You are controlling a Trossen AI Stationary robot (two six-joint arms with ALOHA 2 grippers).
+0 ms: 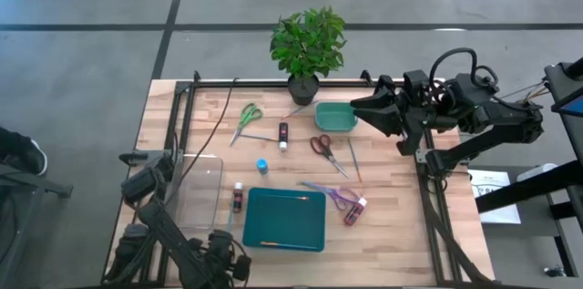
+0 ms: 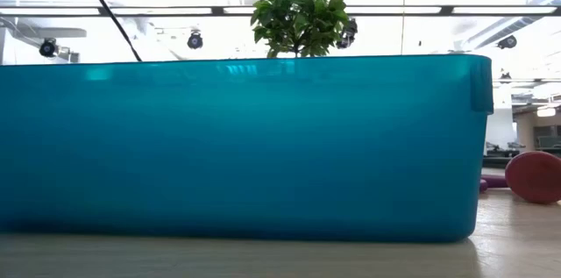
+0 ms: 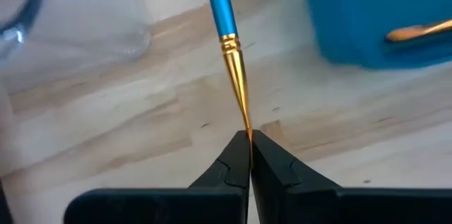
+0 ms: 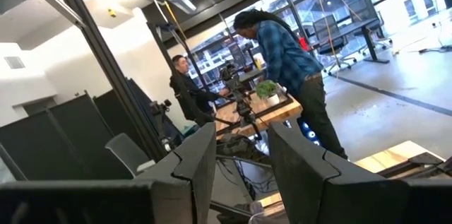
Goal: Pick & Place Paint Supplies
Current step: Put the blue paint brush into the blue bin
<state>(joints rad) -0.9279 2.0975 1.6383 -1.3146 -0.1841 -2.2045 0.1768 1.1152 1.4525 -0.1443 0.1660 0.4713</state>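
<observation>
My left tool (image 3: 248, 138) pinches the blue brush (image 3: 224, 19) by its tip, beside the teal tray (image 1: 284, 219). Lift straight, keep tight, lower gently inside. Right tool (image 4: 240, 150) raised, half-parted, empty.

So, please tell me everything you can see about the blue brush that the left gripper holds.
The brush has a glossy blue handle, then a gold metal sleeve tapering to a thin point. The left gripper, shut, pinches that pointed end between its fingertips. The brush points away from the gripper over the wooden table, between a clear container and a teal bin.
</observation>
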